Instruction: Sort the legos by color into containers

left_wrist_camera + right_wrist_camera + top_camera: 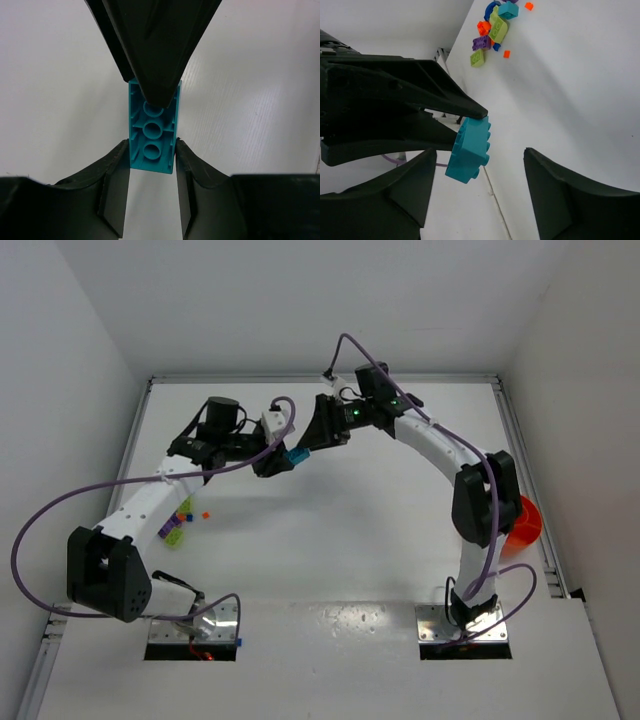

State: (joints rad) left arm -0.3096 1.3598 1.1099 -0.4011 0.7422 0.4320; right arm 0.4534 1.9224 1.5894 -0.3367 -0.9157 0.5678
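Our left gripper (151, 150): clamped on a cyan brick (152, 131).
Our right gripper (480, 151): spread wide, facing the left one.
Our left arm (145, 505) and right arm (440, 445): reaching forward, bent inward.

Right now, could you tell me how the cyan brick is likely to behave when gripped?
The cyan brick looks like rigid moulded plastic, so probably stiff. Its hollow underside suggests little weight. The left gripper pinches its smooth walls near one end, so it might pivot or slip.

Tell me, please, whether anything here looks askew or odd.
The cyan brick hangs tilted above the table, pinched near one end by the left fingers; the right fingers stand open around it.
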